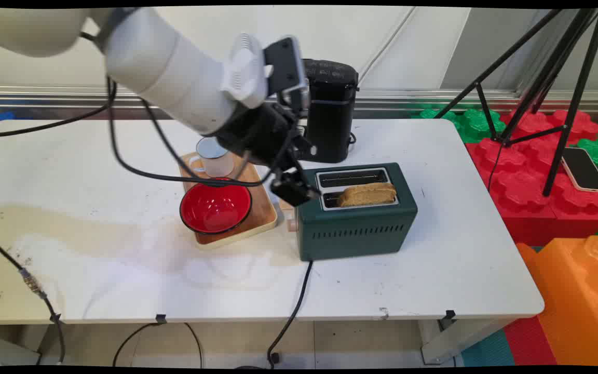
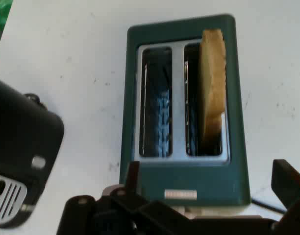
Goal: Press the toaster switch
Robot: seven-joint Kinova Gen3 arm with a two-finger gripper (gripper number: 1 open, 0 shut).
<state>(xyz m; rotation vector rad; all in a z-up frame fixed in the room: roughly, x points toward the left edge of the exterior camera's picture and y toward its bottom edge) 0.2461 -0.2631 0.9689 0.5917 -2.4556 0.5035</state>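
A dark green two-slot toaster [image 1: 356, 228] stands right of the table's middle. A slice of brown bread [image 1: 369, 193] sticks up from its near slot, and the far slot is empty. My gripper [image 1: 299, 191] hangs open just above the toaster's left end, over the end with the beige lever [image 1: 292, 224]. In the hand view the toaster [image 2: 184, 181] lies straight ahead with the bread [image 2: 212, 83] in the right slot. My gripper [image 2: 209, 196] straddles the toaster's near end, fingers [image 2: 133, 176] wide apart, holding nothing.
A black coffee machine [image 1: 330, 117] stands behind the toaster. Left of it a wooden tray [image 1: 265, 213] carries a red bowl [image 1: 216, 208] and a white mug [image 1: 215, 158]. The toaster's cable [image 1: 299, 296] runs over the front edge. A tripod [image 1: 548, 78] and foam blocks [image 1: 538, 171] stand at right.
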